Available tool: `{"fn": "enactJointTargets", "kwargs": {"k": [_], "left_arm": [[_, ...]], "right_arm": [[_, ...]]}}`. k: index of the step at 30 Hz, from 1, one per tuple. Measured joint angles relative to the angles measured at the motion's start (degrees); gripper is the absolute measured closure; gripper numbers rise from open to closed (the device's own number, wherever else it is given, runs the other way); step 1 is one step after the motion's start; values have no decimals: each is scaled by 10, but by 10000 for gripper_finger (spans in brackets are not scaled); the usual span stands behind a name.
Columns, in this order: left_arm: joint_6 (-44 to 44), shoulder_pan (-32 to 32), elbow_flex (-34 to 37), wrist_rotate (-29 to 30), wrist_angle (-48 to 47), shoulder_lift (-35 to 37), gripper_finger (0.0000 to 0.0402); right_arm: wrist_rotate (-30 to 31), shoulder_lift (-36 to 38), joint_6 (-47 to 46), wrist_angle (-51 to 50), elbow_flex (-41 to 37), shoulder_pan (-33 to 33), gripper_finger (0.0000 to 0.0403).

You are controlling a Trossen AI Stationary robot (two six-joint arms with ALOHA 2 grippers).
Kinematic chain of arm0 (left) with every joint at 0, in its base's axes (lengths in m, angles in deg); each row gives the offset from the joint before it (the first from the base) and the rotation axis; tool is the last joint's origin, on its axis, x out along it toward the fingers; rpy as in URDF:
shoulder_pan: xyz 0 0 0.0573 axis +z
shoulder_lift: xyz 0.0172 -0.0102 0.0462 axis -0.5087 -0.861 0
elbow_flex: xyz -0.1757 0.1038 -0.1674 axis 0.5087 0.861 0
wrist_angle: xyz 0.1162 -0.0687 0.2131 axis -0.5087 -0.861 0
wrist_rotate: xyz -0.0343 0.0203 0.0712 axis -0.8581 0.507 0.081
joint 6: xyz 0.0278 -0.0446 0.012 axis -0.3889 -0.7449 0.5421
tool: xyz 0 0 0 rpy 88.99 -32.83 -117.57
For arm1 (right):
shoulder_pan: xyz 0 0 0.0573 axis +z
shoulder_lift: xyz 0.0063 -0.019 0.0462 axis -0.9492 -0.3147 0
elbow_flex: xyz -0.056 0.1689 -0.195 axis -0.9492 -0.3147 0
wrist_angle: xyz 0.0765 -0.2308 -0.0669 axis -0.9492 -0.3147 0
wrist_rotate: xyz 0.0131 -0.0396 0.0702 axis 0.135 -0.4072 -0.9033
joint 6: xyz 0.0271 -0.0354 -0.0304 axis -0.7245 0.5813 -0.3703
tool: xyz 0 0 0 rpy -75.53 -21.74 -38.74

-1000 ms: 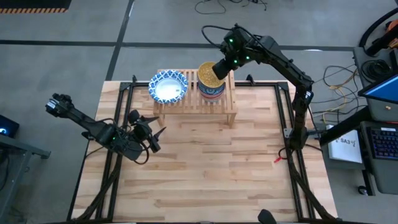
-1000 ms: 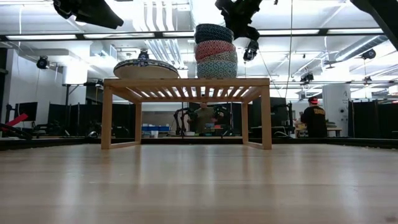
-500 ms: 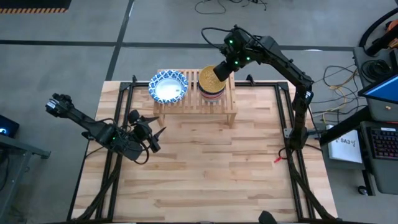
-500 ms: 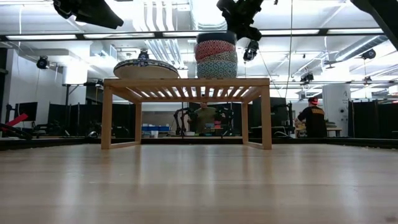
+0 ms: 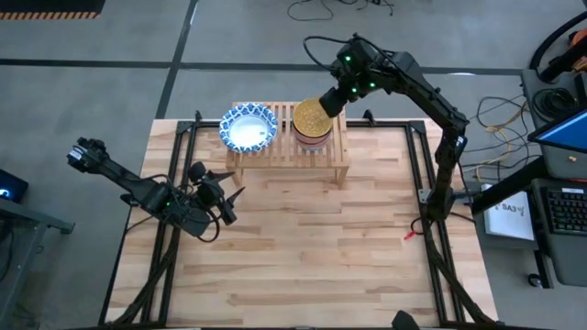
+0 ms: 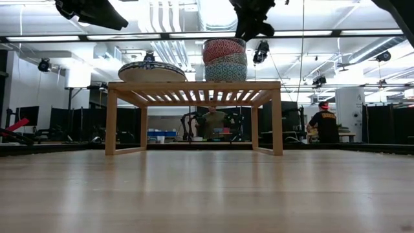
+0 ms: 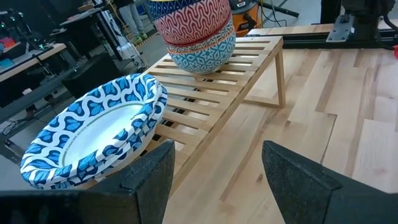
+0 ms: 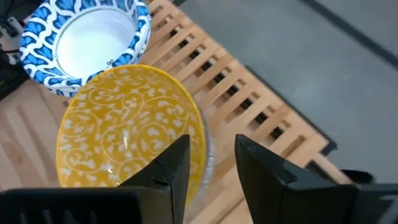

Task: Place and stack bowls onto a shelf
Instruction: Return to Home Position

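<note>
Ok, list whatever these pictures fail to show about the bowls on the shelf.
White blue-rimmed bowls, their count: high view shows only the top one; low view is edge-on.
Yellow bowl: low view, sunk inside the red bowl.
Small bowls beneath it: high view, covered by it.
Small stack's top: left wrist view, cut by the edge.

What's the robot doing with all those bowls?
The robot is putting bowls on a wooden shelf. The right gripper hovers open just above the yellow bowl, which tops a stack of small bowls. The white-and-blue bowls sit stacked beside it. The left gripper waits, open, over the table's left side.
</note>
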Motion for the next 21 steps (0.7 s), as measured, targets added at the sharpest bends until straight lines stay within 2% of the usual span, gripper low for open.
{"fn": "enactJointTargets", "kwargs": {"k": [7, 11, 13, 16, 21], "left_arm": [[0, 0, 0, 0, -6, 0, 177], [-2, -6, 0, -5, -22, 0, 177], [-3, -12, 0, -6, -29, 0, 177], [-12, -35, 0, -36, -60, 7, 178], [-23, -91, 10, 0, -80, 42, 195]], "right_arm": [[13, 29, 35, -4, -9, 14, 302], [50, 80, 49, 12, -64, 56, 331], [77, 115, 56, 44, -118, 89, 347], [86, 181, 65, 136, -230, 148, 366], [86, 288, 93, 340, -439, 232, 384]]}}
